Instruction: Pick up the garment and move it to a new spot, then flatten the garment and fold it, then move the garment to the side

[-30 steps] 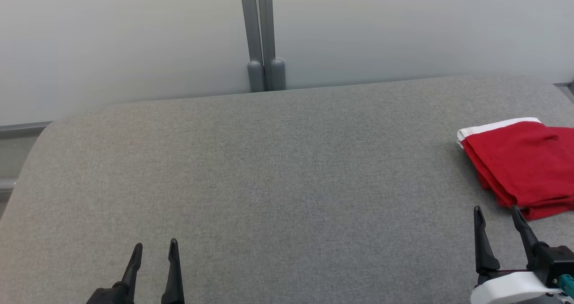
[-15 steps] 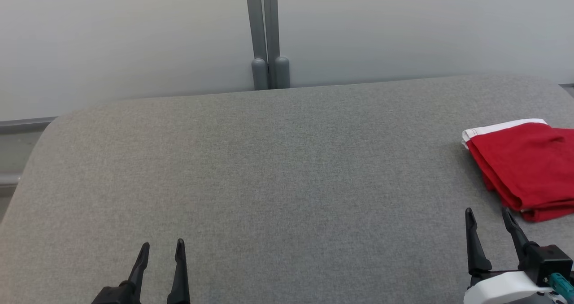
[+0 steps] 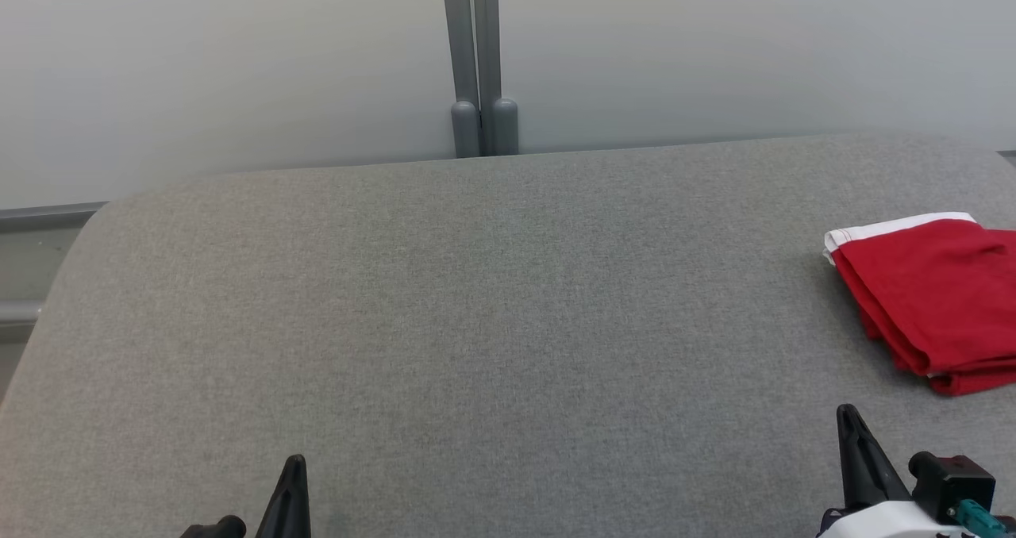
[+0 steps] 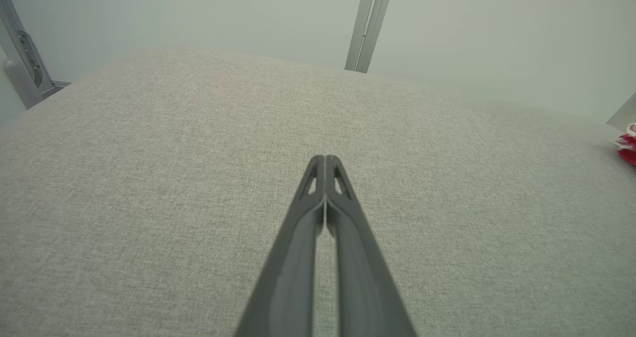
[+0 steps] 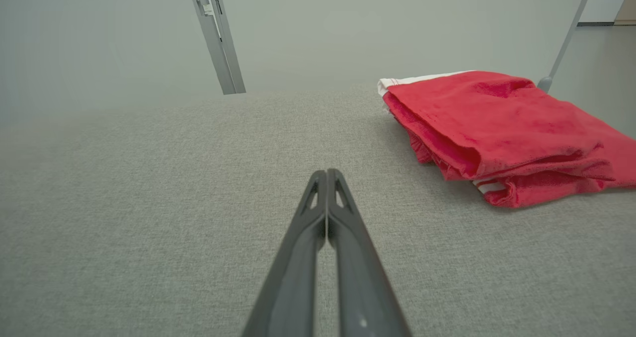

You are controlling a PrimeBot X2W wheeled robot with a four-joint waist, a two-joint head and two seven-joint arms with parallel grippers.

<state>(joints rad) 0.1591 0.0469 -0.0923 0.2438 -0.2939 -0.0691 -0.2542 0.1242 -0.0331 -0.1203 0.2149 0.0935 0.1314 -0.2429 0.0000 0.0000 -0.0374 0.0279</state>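
The left gripper (image 4: 325, 160) is closed all the way. In the left wrist view its two dark fingers meet at the tips, a thin slot is left lower down, and nothing is caught between them. They reach out low over the bare grey table (image 3: 476, 300); whether the tips touch it I cannot tell. In the head view the left gripper shows as one dark spike at the bottom edge, left of the post (image 3: 482, 54) and much nearer the robot than it, pointing toward the post's side of the table.

The right gripper (image 5: 326, 174) is pressed shut in the same way, tip against tip, and grips nothing. In the head view it rises from the bottom edge far to the right of the post, with a white wrist housing and a small teal part behind the fingers. It points the same way as the left one.

The garment (image 3: 929, 292) is red with a white band and lies folded in layers on the table. It is well to the right of the post and nearer the robot than it, and it runs off the right edge of the head view. In the right wrist view it lies ahead and to the right of the closed fingers, near them but not touching. In the left wrist view a sliver of red and white shows far right of the post.

The post is a pair of grey uprights against the pale wall at the table's far edge.
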